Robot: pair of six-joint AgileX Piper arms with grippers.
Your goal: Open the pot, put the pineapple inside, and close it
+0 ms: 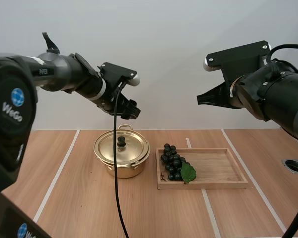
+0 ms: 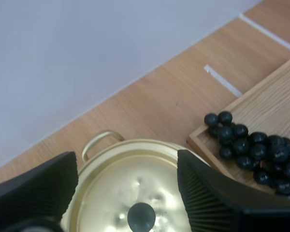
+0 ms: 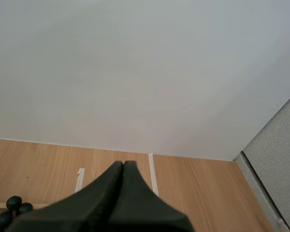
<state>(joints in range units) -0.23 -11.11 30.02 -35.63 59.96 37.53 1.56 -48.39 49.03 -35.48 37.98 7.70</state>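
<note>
A gold pot (image 1: 120,163) stands on the table with its lid (image 1: 121,148) on, a black knob (image 1: 121,142) at the lid's centre. A bunch of dark grapes (image 1: 174,167) with a green leaf lies at the left end of the wooden tray (image 1: 218,168), right of the pot. My left gripper (image 1: 130,111) hangs a little above the pot's far rim. In the left wrist view it is open (image 2: 128,164), its fingers (image 2: 208,193) wide apart over the lid (image 2: 150,183) and knob (image 2: 141,216), the grapes (image 2: 251,147) beside. My right gripper (image 1: 200,100) is shut, high above the tray; its fingers (image 3: 123,166) form one wedge.
White tape lines (image 1: 57,176) cross the wooden table. A round hole (image 1: 294,165) sits near the table's right edge. The tray's right part is bare wood. A plain wall stands close behind the table.
</note>
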